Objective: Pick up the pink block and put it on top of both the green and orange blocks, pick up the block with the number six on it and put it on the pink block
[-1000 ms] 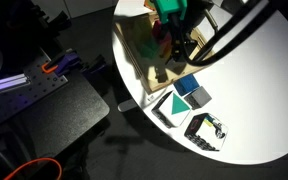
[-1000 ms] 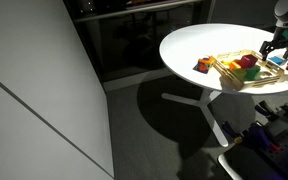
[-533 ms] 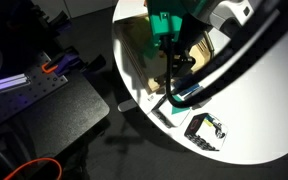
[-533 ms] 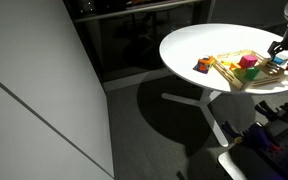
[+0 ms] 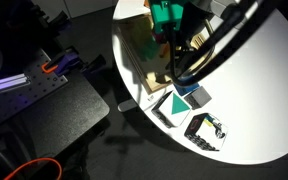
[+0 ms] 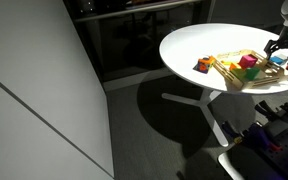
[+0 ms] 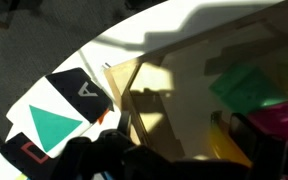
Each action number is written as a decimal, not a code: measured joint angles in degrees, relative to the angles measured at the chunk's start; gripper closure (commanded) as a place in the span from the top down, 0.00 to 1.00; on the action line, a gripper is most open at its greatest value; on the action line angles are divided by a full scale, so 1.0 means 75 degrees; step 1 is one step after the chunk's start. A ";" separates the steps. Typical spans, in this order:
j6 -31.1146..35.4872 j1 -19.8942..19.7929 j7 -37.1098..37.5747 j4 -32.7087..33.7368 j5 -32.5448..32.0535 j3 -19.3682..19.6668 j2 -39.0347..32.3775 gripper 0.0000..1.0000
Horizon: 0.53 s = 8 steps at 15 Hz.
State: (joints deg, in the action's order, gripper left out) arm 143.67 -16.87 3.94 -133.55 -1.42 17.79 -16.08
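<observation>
The pink block (image 7: 280, 122) lies in a wooden tray (image 7: 174, 95), at the right of the wrist view. A green block (image 7: 249, 86) sits just beyond it. In an exterior view the pink block (image 6: 250, 62) is mid-tray and the orange block (image 6: 201, 66) lies on the table just outside the tray's left end. My gripper (image 6: 281, 46) hovers over the tray's far end, open and empty. In the wrist view my gripper (image 7: 174, 165) shows only as dark shapes along the bottom edge. No number six can be made out on any block.
A yellow banana (image 7: 224, 140) lies in the tray beside the pink block. Flat cards rest on the white round table (image 6: 189, 45): a teal-triangle card (image 5: 172, 103) and a black-framed one (image 5: 208, 131), with a blue block beside them. The table edge is close by.
The arm has barely moved and is still over the tray. The jaws stay open and no block has moved.
</observation>
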 measured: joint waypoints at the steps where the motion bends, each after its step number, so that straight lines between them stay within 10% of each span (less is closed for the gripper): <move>1: -0.0003 0.0086 0.0001 0.0014 -0.0001 -0.0026 0.0023 1.00; 8: -0.0085 0.0695 -0.0015 0.0299 -0.0033 -0.0412 0.0157 1.00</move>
State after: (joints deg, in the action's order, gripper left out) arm 143.03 -11.66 3.83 -131.31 -1.66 14.70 -14.90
